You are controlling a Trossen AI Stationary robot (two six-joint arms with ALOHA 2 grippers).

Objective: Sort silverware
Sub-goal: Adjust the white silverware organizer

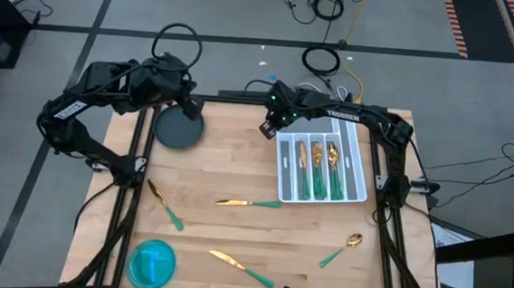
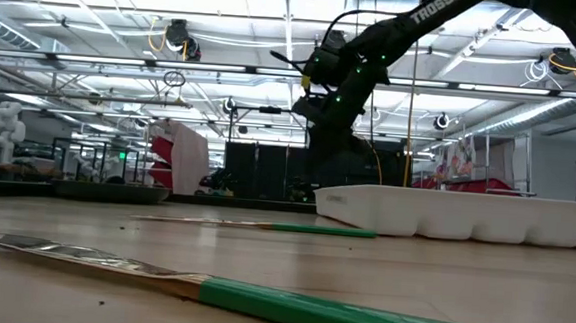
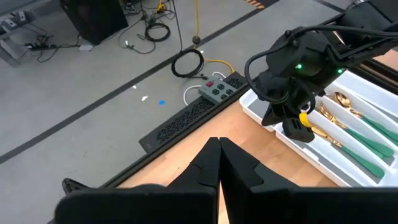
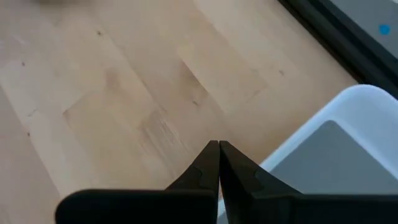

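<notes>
A: From above, where does the silverware lie?

B: Several pieces are already in the white tray near the table's far right corner, handles toward the near edge. Four are loose: a fork by the left edge, a knife mid-table lying crosswise, a spoon toward the right edge, and another knife by the near edge. The right gripper hangs just off the tray's far left corner, jaws closed and empty. The left gripper waits over the dark plate at the far left, jaws pinched together too.

A: And the low view?

B: The near knife fills the foreground; the mid-table knife lies beyond it, in front of the tray.

A: The left wrist view?

B: Its own jaws are shut; farther off, the right gripper hovers at the tray's corner.

A: The right wrist view?

B: Closed jaws over bare wood, the tray's rim beside them.

A: So the next pick?

B: I judge the mid-table knife: it lies toward the near edge from the right jaws, long axis left to right, and the right arm is nearer. The jaws must open first.
</notes>
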